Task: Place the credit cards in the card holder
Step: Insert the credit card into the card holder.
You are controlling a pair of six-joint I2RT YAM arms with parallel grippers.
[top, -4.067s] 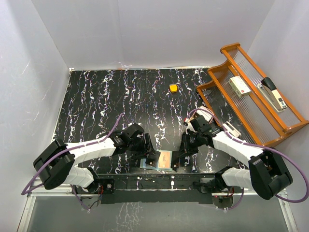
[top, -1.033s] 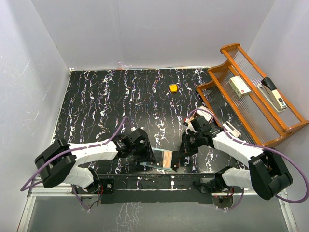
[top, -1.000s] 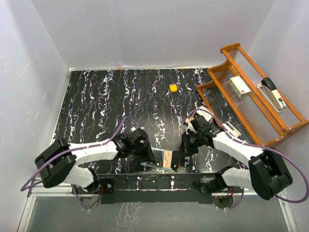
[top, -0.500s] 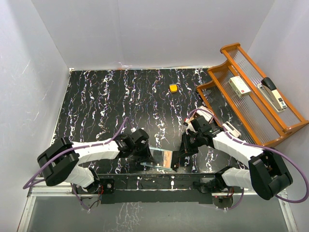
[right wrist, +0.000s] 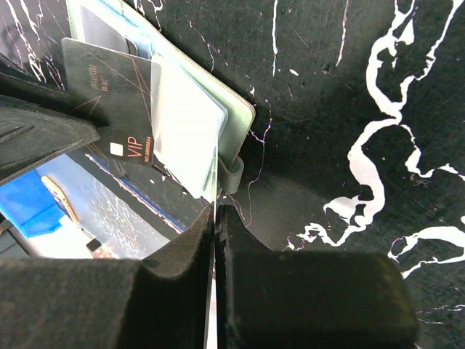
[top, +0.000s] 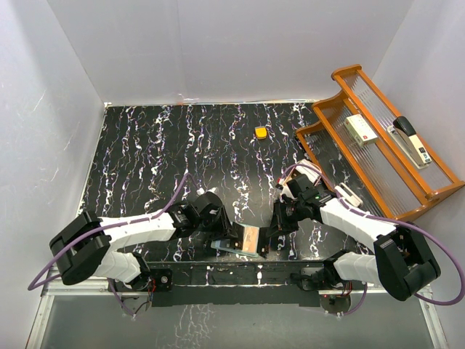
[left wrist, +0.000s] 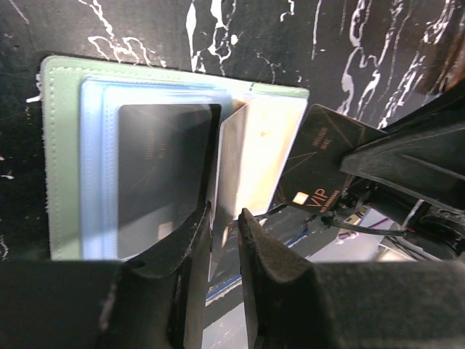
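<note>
Okay, the card holder (left wrist: 62,160) lies open and flat at the near edge of the surface (top: 145,160), roughly mid-edge, between the two sets of jaws. One dark card (left wrist: 163,174) sits inside its clear pocket. A black VIP card (left wrist: 251,145) stands tilted at the fold, and its lower edge runs down between the left jaws. The left jaws show a narrow gap with that card's edge in it; can't tell if they pinch it or just bracket it. A second black VIP card (left wrist: 320,163) stands at the holder's right end, held in the right jaws, not tucked in. The right jaws are closed tight, tips down just beside the snap tab (right wrist: 231,177).

Step in hand, my read: seating the tilted VIP card in a pocket while the right side holds the other card.
- Keep the right jaws still so the other card doesn't get in the way.
- Square the card's leading edge to the pocket mouth.
- Slide low and flat, not steep, so it doesn't buckle or ride over the lip.
- Release only once most of the card is in.

The second VIP card, still in the right jaws, needs inserting after, so avoid knocking it out.
</note>
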